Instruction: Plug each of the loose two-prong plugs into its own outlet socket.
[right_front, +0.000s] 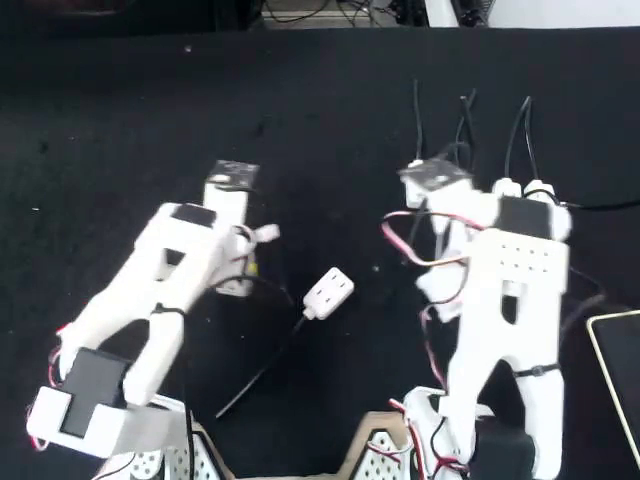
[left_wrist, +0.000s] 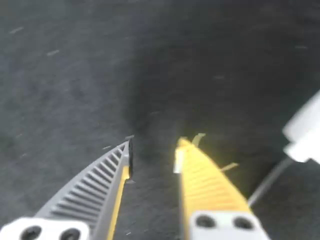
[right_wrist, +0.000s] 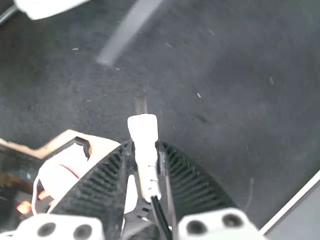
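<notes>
One plug: white two-prong plug (right_wrist: 142, 131), clamped in my right claw (right_wrist: 144, 146), prongs (right_wrist: 141, 104) poking out past the tips toward the table (right_wrist: 240, 75)
Plug lead: thin, black (right_wrist: 159, 217), trails back between the fingers
Right claw: closed hard on the plug body, about mid-length, prongs free
Left claw (left_wrist: 152, 150): fingers apart, nothing between them, low over bare table, just beside the socket
Outlet socket (right_front: 328, 291): small white block lying loose on the table between my two arms, black cord (right_front: 262, 368) running back toward the arm bases
Plug feel: I'd guess light, hard, smooth plastic – could twist in the pads under push, so the hold belongs on the flat sides, well behind the prongs
Socket feel: light and unanchored, likely to slide when pressed – best pinched across its side walls with the left claw, slot face left open
Cord: limp, no use as a handle
</notes>
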